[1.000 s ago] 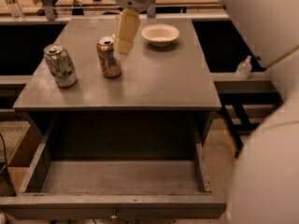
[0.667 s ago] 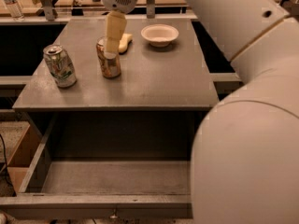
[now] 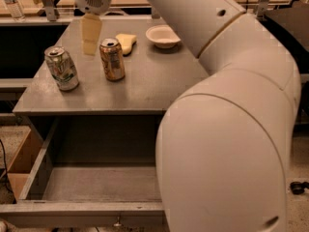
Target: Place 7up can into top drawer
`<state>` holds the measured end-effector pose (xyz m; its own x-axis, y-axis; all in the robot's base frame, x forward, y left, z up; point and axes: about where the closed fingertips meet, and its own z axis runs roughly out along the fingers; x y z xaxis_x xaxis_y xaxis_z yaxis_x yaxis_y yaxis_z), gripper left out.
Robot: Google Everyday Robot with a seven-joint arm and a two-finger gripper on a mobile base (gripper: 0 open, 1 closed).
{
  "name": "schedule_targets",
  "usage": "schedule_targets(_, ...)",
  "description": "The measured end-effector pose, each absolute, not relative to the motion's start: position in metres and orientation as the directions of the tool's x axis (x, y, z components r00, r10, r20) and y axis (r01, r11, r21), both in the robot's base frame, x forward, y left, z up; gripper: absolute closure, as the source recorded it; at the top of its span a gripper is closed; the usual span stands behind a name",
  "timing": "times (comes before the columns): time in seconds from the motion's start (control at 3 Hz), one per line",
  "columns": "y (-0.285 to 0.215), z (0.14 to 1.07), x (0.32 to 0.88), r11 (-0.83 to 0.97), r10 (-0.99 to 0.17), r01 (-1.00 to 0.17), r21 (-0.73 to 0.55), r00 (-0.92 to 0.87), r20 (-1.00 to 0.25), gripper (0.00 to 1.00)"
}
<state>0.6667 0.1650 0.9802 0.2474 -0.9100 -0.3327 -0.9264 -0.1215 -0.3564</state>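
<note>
The 7up can, silvery-white with green marks and slightly dented, stands upright at the left of the grey tabletop. My gripper hangs above the table behind and between the 7up can and a golden-brown can, a little up and right of the 7up can and apart from it. It holds nothing that I can see. The top drawer is pulled open below the table's front edge, and its inside is bare. My arm hides the drawer's right third.
A white bowl and a pale yellow object sit at the back of the table. A water bottle stands far back left. A cardboard box is on the floor left of the drawer. My big arm fills the right side.
My gripper has moved left, from over the golden-brown can to the gap between the two cans. My arm now fills more of the right side. The cans have not moved.
</note>
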Motion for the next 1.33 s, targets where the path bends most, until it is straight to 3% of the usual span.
schedule_targets(1.33, 0.232, 0.941, 0.663, -0.238, -0.860, -0.918, -0.317, 0.351, -0.370, 0.00)
